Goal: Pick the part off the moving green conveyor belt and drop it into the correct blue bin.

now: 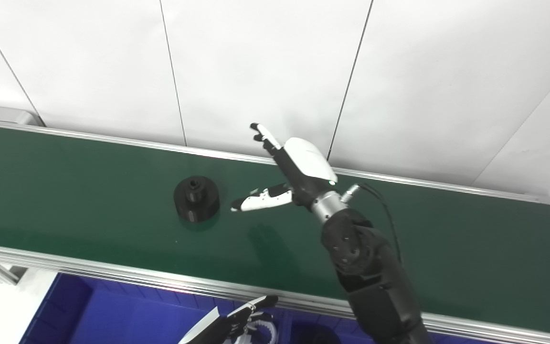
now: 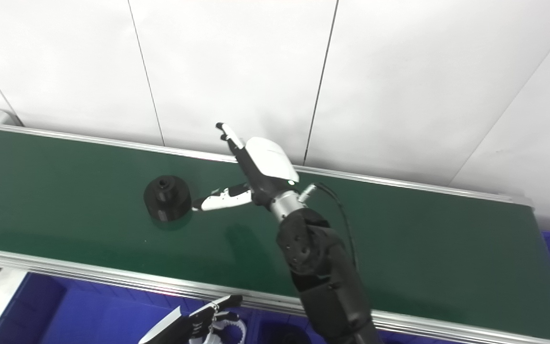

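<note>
This looks like an industrial test cell or factory sorting line: a long green conveyor belt [image 1: 89, 191] in aluminium side rails [image 1: 112, 274] runs along plain white wall panels [image 1: 256, 62], with blue plastic bins [image 1: 112, 315] set below its near edge (nothing domestic shows anywhere).

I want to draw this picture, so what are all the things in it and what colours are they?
part: one, black, round, on the belt just left of the right robot hand's thumb.
conveyor belt: one, green with silver rails, across the middle.
bins: blue, count unclear, below the belt's near rail.
wall panels: several, white, behind the belt.
right robot hand: one, white and black, open, above the belt.
left robot hand: one, black and white, at the bottom edge over the bins.
</note>
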Motion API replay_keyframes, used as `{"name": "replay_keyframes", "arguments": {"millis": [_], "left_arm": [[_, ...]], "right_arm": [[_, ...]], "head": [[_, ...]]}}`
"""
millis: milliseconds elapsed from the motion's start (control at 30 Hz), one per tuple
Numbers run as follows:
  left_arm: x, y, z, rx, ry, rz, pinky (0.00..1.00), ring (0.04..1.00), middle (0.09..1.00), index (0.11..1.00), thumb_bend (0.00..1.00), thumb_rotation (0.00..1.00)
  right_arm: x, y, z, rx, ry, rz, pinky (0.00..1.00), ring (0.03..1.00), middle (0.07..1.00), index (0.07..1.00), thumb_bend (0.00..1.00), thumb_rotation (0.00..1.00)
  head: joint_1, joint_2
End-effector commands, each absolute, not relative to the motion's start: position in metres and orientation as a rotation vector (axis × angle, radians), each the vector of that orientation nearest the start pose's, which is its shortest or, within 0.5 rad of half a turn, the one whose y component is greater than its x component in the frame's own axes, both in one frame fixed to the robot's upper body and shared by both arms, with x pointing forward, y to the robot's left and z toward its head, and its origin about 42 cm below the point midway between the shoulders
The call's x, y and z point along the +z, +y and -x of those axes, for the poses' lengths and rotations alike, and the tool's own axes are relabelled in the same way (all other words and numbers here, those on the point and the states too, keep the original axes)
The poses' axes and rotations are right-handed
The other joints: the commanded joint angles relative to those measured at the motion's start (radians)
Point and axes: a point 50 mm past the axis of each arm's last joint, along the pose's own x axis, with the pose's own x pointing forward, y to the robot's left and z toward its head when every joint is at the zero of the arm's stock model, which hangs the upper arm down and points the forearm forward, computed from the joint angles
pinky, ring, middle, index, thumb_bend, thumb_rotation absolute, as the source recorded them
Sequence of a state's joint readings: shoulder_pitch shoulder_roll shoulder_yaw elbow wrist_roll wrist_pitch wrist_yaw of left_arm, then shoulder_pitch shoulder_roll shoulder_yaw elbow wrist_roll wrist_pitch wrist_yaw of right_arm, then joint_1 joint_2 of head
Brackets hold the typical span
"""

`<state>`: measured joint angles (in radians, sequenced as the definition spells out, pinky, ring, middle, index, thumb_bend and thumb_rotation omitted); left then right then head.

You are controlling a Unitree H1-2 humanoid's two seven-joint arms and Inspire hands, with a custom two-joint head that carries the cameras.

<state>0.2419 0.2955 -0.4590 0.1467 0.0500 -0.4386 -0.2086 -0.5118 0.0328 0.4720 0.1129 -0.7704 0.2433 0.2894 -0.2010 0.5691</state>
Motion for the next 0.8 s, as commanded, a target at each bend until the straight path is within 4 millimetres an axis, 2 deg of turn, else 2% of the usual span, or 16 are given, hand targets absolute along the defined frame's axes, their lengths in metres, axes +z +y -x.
{"name": "replay_keyframes", "arguments": {"millis": [0, 133, 333, 567, 767], "left_arm": [[0.024, 0.193, -0.153, -0.684, -0.032, -0.212, 0.69, 0.858, 0.936, 0.938, 0.93, 0.25], [0.023, 0.192, -0.154, -0.694, -0.032, -0.217, 0.70, 0.873, 0.943, 0.940, 0.94, 0.23], [0.025, 0.189, -0.153, -0.701, -0.040, -0.214, 0.70, 0.873, 0.947, 0.951, 0.94, 0.24], [0.028, 0.188, -0.150, -0.697, -0.047, -0.199, 0.71, 0.885, 0.954, 0.942, 0.94, 0.23], [0.030, 0.188, -0.149, -0.702, -0.056, -0.212, 0.70, 0.884, 0.963, 0.956, 0.93, 0.24]], "right_arm": [[0.231, -0.012, -0.390, 0.560, -0.336, 0.961, 0.77, 0.875, 0.919, 0.988, 0.98, 0.47], [0.225, 0.003, -0.396, 0.591, -0.336, 1.016, 0.77, 0.858, 0.915, 0.979, 1.00, 0.50], [0.214, 0.016, -0.402, 0.616, -0.300, 1.093, 0.77, 0.854, 0.916, 0.971, 1.00, 0.47], [0.194, 0.017, -0.405, 0.624, -0.273, 1.111, 0.76, 0.850, 0.917, 0.961, 1.00, 0.42], [0.173, 0.017, -0.407, 0.637, -0.247, 1.211, 0.73, 0.836, 0.911, 0.950, 1.00, 0.40]], "head": [[0.001, 0.002], [0.003, 0.003], [0.014, 0.008], [0.020, 0.021], [0.028, 0.032]]}}
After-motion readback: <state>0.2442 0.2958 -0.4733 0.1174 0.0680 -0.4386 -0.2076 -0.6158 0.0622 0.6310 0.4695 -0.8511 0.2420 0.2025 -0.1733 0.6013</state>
